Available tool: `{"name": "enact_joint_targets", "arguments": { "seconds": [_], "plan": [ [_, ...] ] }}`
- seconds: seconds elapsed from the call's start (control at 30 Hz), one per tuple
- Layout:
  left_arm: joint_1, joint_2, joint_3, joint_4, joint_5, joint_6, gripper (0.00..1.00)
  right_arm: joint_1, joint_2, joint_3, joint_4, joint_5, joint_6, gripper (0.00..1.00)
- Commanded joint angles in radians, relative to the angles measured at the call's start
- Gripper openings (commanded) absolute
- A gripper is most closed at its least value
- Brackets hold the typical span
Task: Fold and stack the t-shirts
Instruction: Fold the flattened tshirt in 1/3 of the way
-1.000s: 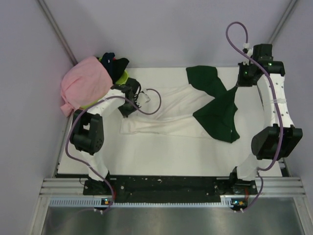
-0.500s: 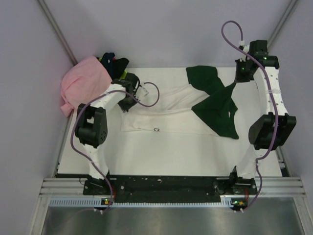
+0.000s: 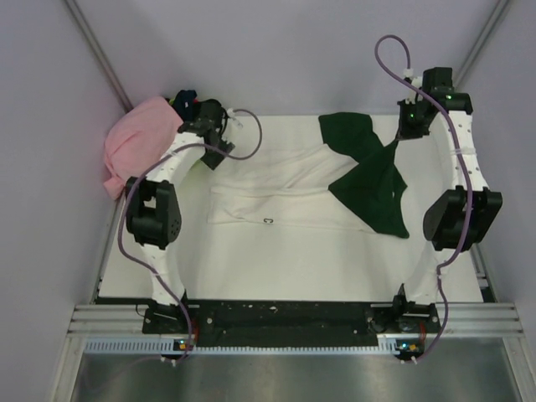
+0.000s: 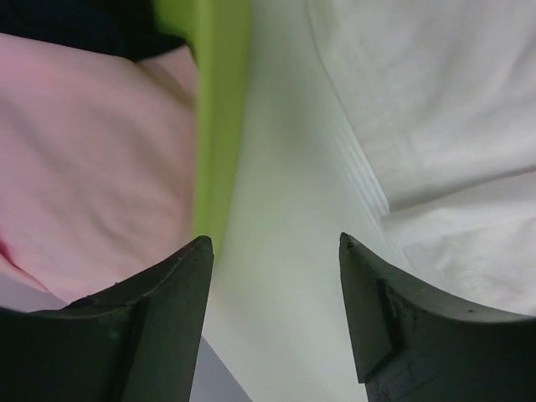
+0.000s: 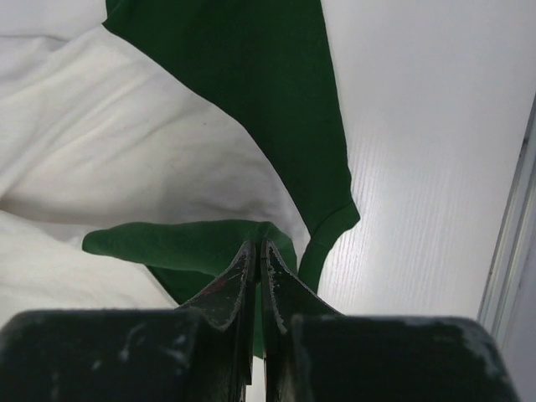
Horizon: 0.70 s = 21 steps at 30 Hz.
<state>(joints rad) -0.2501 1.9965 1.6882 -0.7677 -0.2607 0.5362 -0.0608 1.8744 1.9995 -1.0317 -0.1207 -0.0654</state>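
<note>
A white t-shirt (image 3: 276,188) with dark green sleeves (image 3: 373,180) lies stretched across the table, a small black print near its front hem. My right gripper (image 5: 258,247) is shut on a fold of green sleeve (image 5: 184,239) and holds it up at the far right (image 3: 402,138). At the far left my left gripper (image 4: 276,243) hangs open and empty over bare table, between the basket and the shirt's left edge (image 4: 435,126). In the top view the left gripper (image 3: 212,156) is just off that edge. A pink t-shirt (image 3: 138,149) is draped over the basket, with dark shirts (image 3: 188,100) behind it.
The lime-green basket's rim (image 4: 219,109) runs just left of my left fingers, with pink cloth (image 4: 92,159) hanging over it. Walls close in on the left, back and right. The table edge (image 5: 511,251) runs close beside my right gripper.
My left gripper has opened, let go of the white shirt's left edge and moved back toward the basket. The shirt's left side now lies flat. My right gripper drew slightly farther back, still holding the sleeve.
</note>
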Motion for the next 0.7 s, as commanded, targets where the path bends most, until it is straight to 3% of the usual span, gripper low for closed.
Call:
{"name": "enact_joint_targets", "arguments": {
  "seconds": [0.0,0.07,0.1,0.17,0.37,0.53,0.6,0.67],
  "plan": [
    [0.016,-0.164,0.063,0.003,0.186,0.063,0.63,0.022,0.009,0.059,0.044,-0.033,0.018,0.00],
    [-0.061,-0.279,-0.138,-0.004,0.311,0.234,0.54,0.027,0.011,0.058,0.047,-0.036,0.019,0.00],
    [-0.096,-0.338,-0.295,0.008,0.322,0.313,0.53,0.029,0.012,0.056,0.047,-0.036,0.021,0.00],
    [-0.133,-0.399,-0.451,0.047,0.296,0.424,0.53,0.030,0.015,0.055,0.048,-0.033,0.022,0.00],
    [-0.129,-0.364,-0.570,0.085,0.236,0.479,0.61,0.030,0.009,0.039,0.048,-0.043,0.022,0.00],
    [-0.129,-0.289,-0.579,0.140,0.221,0.441,0.59,0.030,-0.004,0.022,0.050,-0.043,0.022,0.00],
    [-0.127,-0.266,-0.590,0.136,0.232,0.427,0.52,0.030,-0.014,0.015,0.051,-0.039,0.019,0.00],
    [-0.126,-0.258,-0.613,0.137,0.213,0.420,0.22,0.032,-0.024,0.010,0.051,-0.017,0.016,0.00]
  ]
}}
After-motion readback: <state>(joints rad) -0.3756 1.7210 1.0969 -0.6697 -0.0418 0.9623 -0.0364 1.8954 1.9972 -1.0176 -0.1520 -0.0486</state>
